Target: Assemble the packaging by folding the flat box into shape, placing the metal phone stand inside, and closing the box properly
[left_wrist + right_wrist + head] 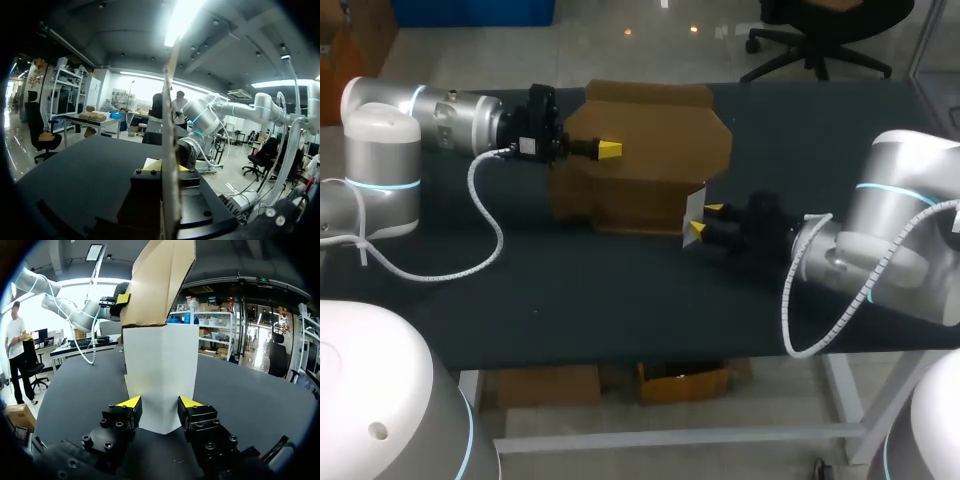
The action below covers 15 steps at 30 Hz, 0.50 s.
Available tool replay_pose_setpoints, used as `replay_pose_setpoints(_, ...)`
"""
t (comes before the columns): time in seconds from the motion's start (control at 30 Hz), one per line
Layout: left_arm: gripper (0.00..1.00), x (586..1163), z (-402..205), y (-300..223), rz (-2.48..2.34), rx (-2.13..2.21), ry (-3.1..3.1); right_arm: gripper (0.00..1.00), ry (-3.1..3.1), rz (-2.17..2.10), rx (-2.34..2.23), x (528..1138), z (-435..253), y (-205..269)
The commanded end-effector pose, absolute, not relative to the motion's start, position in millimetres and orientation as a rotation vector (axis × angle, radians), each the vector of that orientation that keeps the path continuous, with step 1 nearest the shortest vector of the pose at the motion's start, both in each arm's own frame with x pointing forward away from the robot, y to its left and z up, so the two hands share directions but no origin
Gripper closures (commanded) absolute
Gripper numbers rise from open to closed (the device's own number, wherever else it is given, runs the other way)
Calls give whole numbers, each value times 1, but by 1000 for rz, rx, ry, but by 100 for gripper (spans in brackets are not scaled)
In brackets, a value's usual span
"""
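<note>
Dark desk (620, 300), room floor beyond. Brown cardboard box (650, 140) sits at the far middle of the desk, partly raised: one panel stands upright and a white flap (694, 208) hangs at its near right corner. Metal phone stand not seen in any view.

Left jaws: clamped on the upright brown panel, which runs edge-on between them in the left wrist view. Right jaws: part open, one yellow tip to each side of the white flap, not clamped on it. Left arm (450, 120) comes in from the far left, right arm (880, 230) from the near right.

Judgement: step in hand is erecting the flat box, with loading and closing not yet done.

Method notes:
- Use the left clamp as a fixed anchor.
- Let the right side swing the flap about its crease rather than pull outward.
- Move slowly, since thin board buckles or tears at the fold.
- Hold the lower edge on the desk.
- Check the corners are square before either side lets go.
</note>
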State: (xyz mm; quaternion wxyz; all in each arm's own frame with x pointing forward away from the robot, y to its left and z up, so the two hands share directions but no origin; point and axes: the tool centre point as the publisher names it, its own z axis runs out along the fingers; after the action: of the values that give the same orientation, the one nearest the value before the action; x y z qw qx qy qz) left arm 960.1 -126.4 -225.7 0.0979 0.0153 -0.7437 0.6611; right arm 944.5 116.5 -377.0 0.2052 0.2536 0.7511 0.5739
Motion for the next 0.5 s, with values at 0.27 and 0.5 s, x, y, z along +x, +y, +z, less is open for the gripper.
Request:
replay_pose_setpoints(0.27, 100, 960, -229, -126, 1954, 43, -2201, 56, 2043, 1508, 807, 939, -373, 118)
replay_pose_setpoints(0.5, 100, 960, -229, -126, 1954, 43, -2201, 56, 2053, 1474, 840, 942, -369, 119)
